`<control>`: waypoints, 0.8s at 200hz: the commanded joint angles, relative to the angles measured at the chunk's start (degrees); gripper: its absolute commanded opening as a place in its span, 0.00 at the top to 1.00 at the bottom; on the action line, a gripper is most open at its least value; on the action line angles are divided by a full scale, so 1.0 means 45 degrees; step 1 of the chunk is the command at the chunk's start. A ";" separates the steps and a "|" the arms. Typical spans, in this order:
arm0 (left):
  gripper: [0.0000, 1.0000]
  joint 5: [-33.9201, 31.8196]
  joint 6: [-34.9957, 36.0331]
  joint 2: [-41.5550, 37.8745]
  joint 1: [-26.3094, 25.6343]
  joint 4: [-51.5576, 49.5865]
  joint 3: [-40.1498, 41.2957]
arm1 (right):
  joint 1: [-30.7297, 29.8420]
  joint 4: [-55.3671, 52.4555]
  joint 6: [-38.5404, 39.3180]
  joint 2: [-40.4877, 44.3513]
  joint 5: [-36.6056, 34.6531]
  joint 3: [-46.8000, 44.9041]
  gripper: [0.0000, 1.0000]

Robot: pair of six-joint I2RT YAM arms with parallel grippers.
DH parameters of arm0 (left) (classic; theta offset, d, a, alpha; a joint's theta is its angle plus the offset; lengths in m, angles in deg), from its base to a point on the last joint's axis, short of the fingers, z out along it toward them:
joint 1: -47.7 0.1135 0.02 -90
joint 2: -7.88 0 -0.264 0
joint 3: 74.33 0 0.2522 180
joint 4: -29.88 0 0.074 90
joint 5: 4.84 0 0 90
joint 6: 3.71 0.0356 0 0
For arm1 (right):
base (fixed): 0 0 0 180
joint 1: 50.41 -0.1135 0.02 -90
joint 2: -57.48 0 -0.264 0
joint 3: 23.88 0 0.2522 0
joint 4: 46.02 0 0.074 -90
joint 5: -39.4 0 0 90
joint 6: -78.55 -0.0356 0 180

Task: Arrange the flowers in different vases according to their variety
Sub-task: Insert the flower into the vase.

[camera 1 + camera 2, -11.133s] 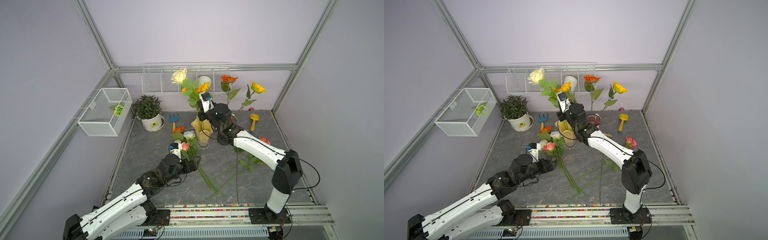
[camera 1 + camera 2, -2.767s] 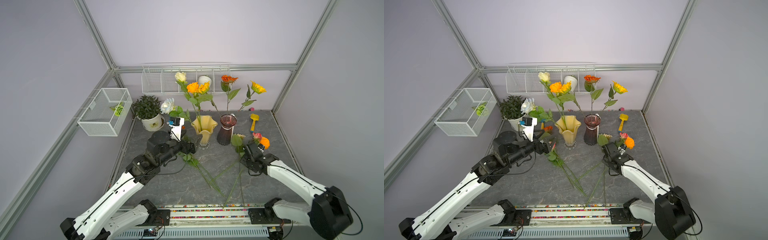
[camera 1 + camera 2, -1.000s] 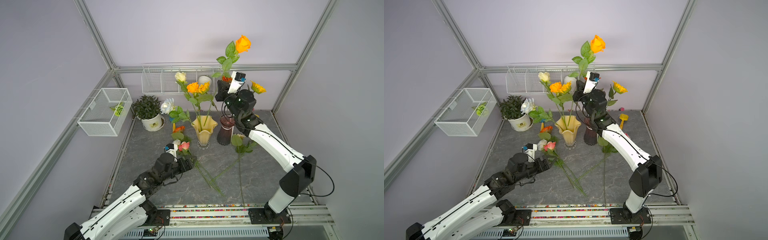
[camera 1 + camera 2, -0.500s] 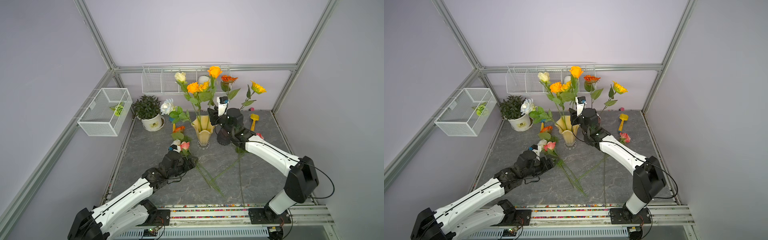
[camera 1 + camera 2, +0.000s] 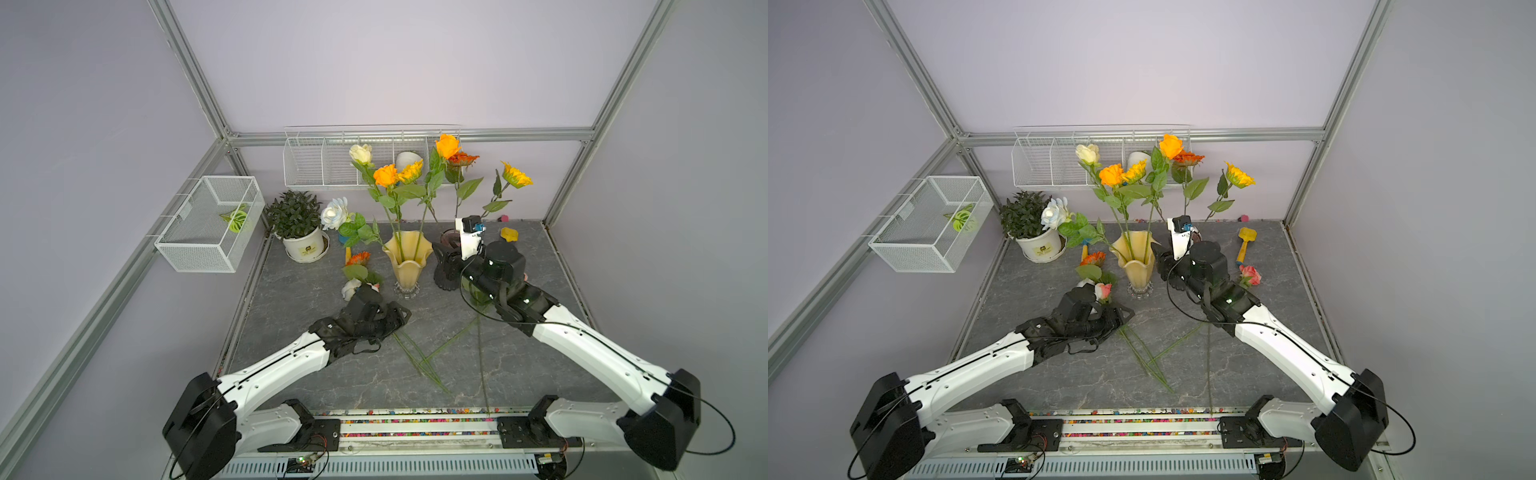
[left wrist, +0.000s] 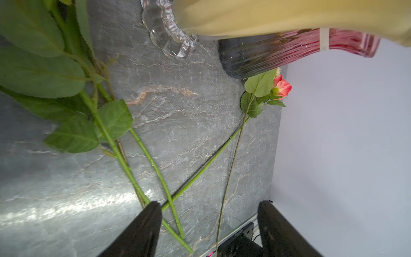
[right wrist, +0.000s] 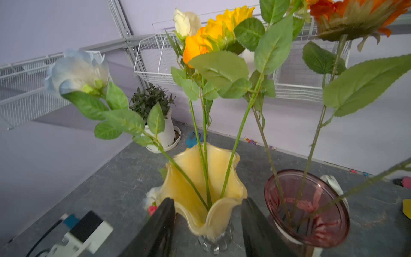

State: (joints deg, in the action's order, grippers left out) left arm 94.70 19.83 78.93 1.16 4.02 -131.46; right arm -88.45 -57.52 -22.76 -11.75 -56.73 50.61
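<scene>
Left claw (image 6: 210,203) open, low over green stems (image 6: 110,142) lying on the desk (image 6: 189,111), pink rose (image 6: 282,87) farther off, right claw (image 7: 208,200) open, empty, just before yellow vase (image 7: 193,171) of roses, purple vase (image 7: 311,207) beside it

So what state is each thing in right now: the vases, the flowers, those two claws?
Yellow vase: upright, four rose stems in it.
Purple vase: upright, three sunflower-like stems in it.
Pink rose: lying flat on the table, near the purple vase.
Other loose flowers: lying on the table, near the yellow vase.
Left gripper: open, above their stems, holding nothing.
Right gripper: open, empty, near the yellow vase.
</scene>
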 commanded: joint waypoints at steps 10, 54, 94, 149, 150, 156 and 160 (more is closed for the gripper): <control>0.29 0.0542 -0.1457 0.1885 -0.0354 0.0017 -0.0431 | -0.0077 -0.1986 -0.0265 0.1399 -0.0180 -0.0701 0.50; 0.31 0.0209 -0.2501 0.3703 -0.0634 -0.0534 -0.1047 | -0.0068 -0.3298 -0.0143 0.3115 -0.0537 -0.1419 0.52; 0.32 -0.0205 -0.3031 0.4393 -0.0637 -0.0347 -0.1291 | -0.0067 -0.3675 -0.0106 0.4098 -0.0872 -0.2132 0.54; 0.34 -0.0279 -0.3071 0.5247 -0.0648 -0.0345 -0.1868 | -0.0072 -0.3871 -0.0141 0.4457 -0.1245 -0.2643 0.56; 0.34 -0.0282 -0.3077 0.5257 -0.0650 -0.0342 -0.1867 | -0.0077 -0.3876 -0.0142 0.4452 -0.1250 -0.2649 0.56; 0.34 -0.0283 -0.3116 0.5336 -0.0637 -0.0355 -0.1865 | -0.0067 -0.3879 -0.0143 0.4449 -0.1268 -0.2684 0.56; 0.35 -0.0291 -0.3132 0.5410 -0.0659 -0.0331 -0.1865 | -0.0074 -0.3862 -0.0160 0.4447 -0.1275 -0.2704 0.56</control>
State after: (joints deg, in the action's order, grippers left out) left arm 94.74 6.41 101.81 -1.51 3.17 -138.19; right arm -88.65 -74.94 -23.19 7.48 -61.04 39.75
